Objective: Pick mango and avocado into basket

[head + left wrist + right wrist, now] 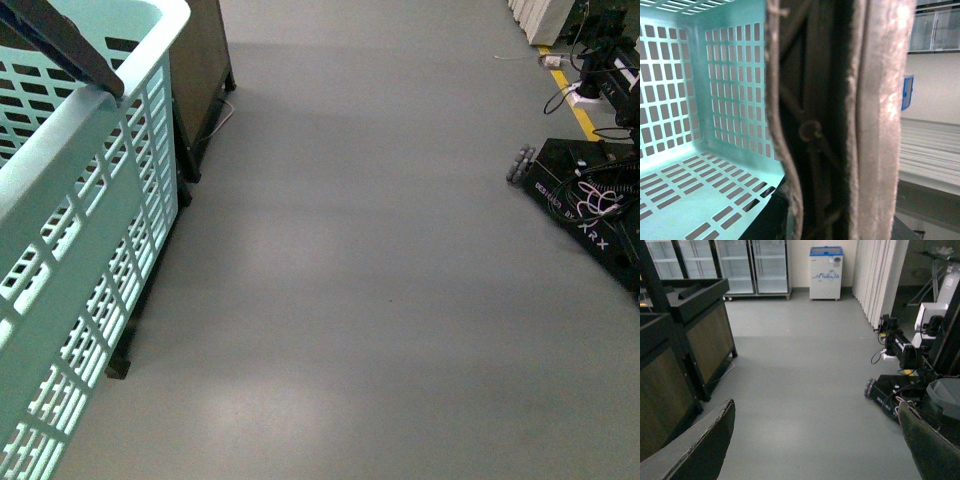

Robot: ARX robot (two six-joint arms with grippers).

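The light teal basket (90, 250) fills the left edge of the front view, hanging above the grey floor, its dark handle (60, 40) crossing its top. In the left wrist view my left gripper (827, 215) is shut on the basket handle (810, 130), with padded fingers (880, 125) close on either side; the basket's slotted floor (685, 195) below holds no fruit where it shows. My right gripper (815, 450) is open over bare floor with nothing between its fingers (705, 445). The mango and the avocado are out of view.
Dark wooden display stands (205, 80) line the left side (700, 335). Another robot's black wheeled base with cables (590, 190) sits on the right (900, 390). Glass-door fridges (755, 265) and a small chest freezer (826, 265) stand at the far wall. Grey floor (380, 280) lies between.
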